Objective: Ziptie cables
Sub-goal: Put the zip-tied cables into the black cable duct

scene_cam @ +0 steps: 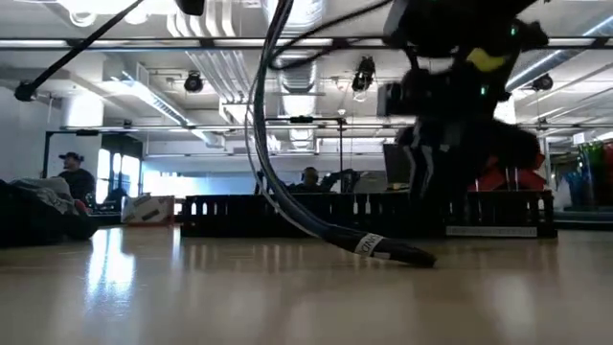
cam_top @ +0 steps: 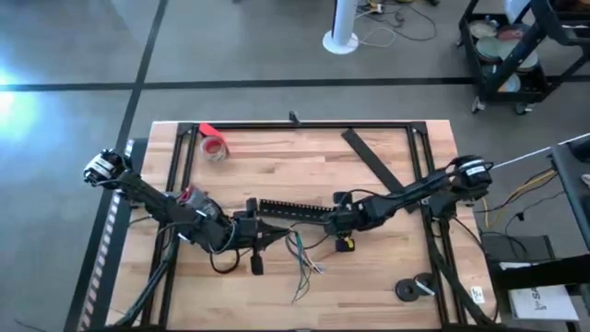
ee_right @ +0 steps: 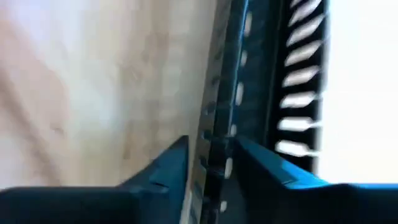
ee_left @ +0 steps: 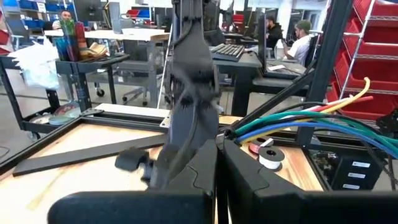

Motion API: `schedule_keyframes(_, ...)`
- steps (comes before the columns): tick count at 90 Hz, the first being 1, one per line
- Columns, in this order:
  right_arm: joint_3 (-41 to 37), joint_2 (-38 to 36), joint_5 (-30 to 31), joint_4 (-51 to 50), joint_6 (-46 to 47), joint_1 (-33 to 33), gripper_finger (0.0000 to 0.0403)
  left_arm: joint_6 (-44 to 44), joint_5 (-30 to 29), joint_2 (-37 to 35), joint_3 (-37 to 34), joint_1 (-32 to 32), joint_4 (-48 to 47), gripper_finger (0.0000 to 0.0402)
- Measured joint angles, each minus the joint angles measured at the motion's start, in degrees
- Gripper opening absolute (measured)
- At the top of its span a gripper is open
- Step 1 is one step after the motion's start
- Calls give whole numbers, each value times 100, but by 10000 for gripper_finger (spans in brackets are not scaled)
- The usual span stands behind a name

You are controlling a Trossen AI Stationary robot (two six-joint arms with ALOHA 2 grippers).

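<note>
Your cables (cam_top: 302,255) are held in your left gripper, hanging down to the table (cam_top: 277,166), near its front edge. Just above them, your right gripper (cam_top: 334,218) is clamping the slotted black strip (cam_top: 293,208). Your left gripper (cam_top: 261,232) is sitting beside it, fingers together.

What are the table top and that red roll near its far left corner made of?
The table top looks like pale wood: joined planks with visible grain and a slight sheen, framed by dark metal-looking rails. The red roll looks like adhesive tape, a glossy red band around an open core, though plastic or paper cannot be told.
</note>
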Motion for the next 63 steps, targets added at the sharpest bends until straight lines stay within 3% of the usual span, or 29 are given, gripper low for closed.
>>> schedule_keyframes(11,239,-331,34,-249,283,238,191,0,-2,0,0,2,2,3)
schedule_keyframes(26,166,-423,147,655,818,873,219,-11,-1,2,0,2,28,3)
schedule_keyframes(50,-63,920,1091,3372,2093,1577,204,-46,-2,7,-4,2,69,3)
schedule_keyframes(63,139,1557,2192,3153,3097,1743,195,-54,-3,7,-4,2,72,3)
